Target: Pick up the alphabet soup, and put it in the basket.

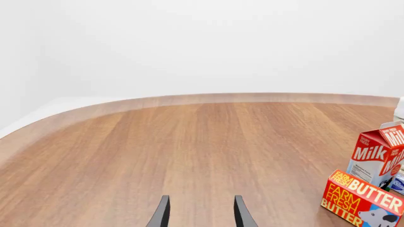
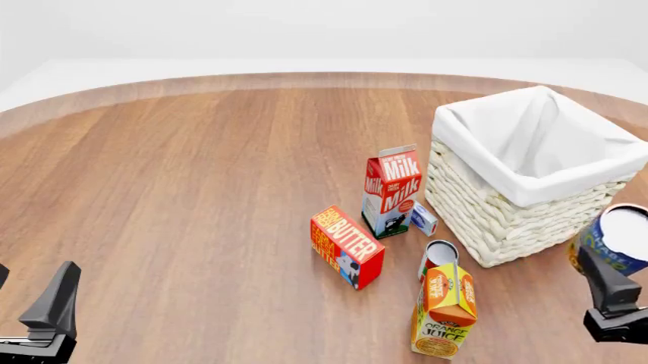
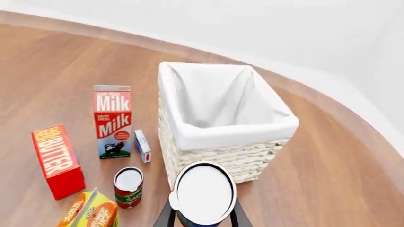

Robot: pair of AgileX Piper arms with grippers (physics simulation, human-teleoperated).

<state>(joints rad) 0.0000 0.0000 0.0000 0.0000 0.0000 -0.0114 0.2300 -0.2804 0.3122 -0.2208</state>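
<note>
Your right gripper [image 3: 202, 215] has the alphabet soup [image 3: 203, 194] between its two fingers, closed against the sides of the can. The can is lifted off the table [image 2: 202, 189]; in the front view it hangs near the right edge, just beside the front right corner of the basket [image 2: 506, 220] and lower than its rim. You see the silver-white top of the can facing the wrist camera, and the blue label [image 2: 599, 254] with yellow letters shows in the front view. The can is not yet over the white cloth lining [image 3: 221, 101] of the basket.

Your left gripper [image 1: 200, 213] is low at the front left of the table, well apart from everything. Its fingers stand apart with only bare wood between them, so it holds nothing.

To the left of the basket stand the milk carton [image 2: 391, 189], the butter box [image 2: 347, 246], the red-and-white can [image 2: 438, 258] and the orange juice carton [image 2: 445, 311]. A small blue-and-white box [image 2: 423, 218] lies between the milk carton and the basket.
</note>
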